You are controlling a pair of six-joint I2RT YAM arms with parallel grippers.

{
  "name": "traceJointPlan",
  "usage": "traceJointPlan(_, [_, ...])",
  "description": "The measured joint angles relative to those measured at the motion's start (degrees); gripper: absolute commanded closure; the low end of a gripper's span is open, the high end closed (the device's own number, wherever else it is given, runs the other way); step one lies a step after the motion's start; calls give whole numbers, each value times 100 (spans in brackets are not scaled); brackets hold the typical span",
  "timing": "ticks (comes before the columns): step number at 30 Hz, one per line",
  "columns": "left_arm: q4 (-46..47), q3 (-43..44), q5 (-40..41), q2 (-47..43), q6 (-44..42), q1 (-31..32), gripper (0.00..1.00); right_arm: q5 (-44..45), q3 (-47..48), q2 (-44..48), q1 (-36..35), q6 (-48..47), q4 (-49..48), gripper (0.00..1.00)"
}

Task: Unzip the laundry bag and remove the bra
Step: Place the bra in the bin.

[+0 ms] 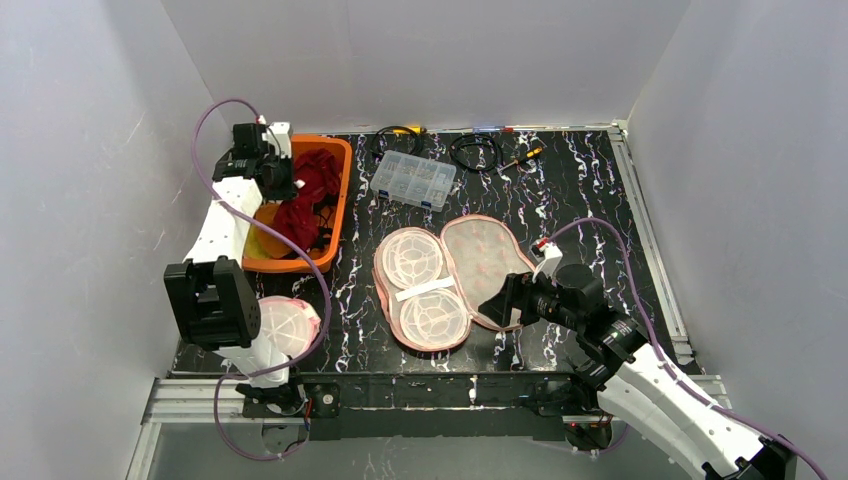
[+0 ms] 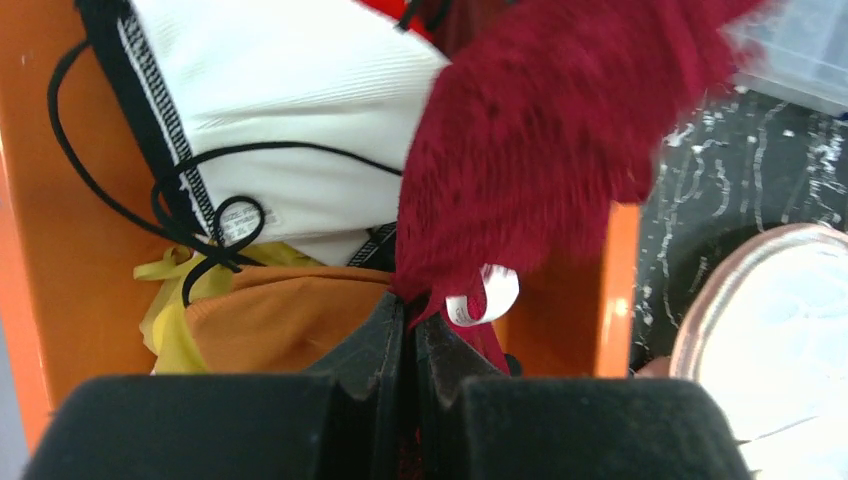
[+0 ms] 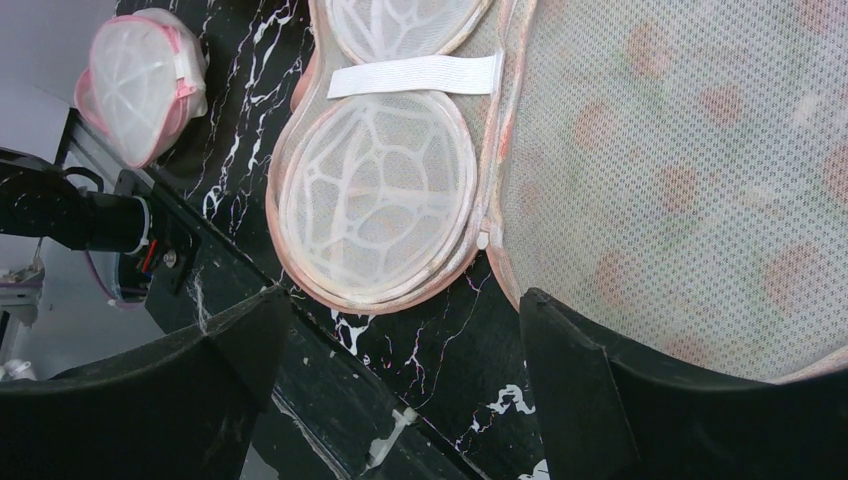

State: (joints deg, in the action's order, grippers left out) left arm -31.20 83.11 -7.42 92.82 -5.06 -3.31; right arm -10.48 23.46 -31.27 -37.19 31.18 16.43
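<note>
The pink mesh laundry bag (image 1: 432,285) lies unzipped and spread open in the middle of the table, with its lid (image 1: 487,262) folded out to the right. It takes up the middle and right of the right wrist view (image 3: 380,190). My left gripper (image 1: 288,183) is shut on the dark red bra (image 1: 314,188) and holds it over the orange bin (image 1: 345,185). In the left wrist view the bra (image 2: 550,130) hangs from my shut gripper (image 2: 410,312). My right gripper (image 1: 503,300) is open and empty, low over the table by the bag's near edge (image 3: 400,330).
The bin holds a white garment (image 2: 270,100) and an orange-yellow one (image 2: 260,320). A second, closed pink mesh bag (image 1: 285,325) lies by the left arm's base. A clear parts box (image 1: 413,180), black cables (image 1: 475,148) and a screwdriver (image 1: 520,158) lie at the back.
</note>
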Motion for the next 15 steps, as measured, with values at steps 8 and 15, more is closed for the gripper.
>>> traceJointPlan(8, [144, -483, 203, 125, 343, -236, 86, 20, 0, 33, 0, -57, 13, 8])
traceJointPlan(15, [232, -485, 404, 109, 579, -254, 55, 46, 0, 31, 0, -105, 15, 8])
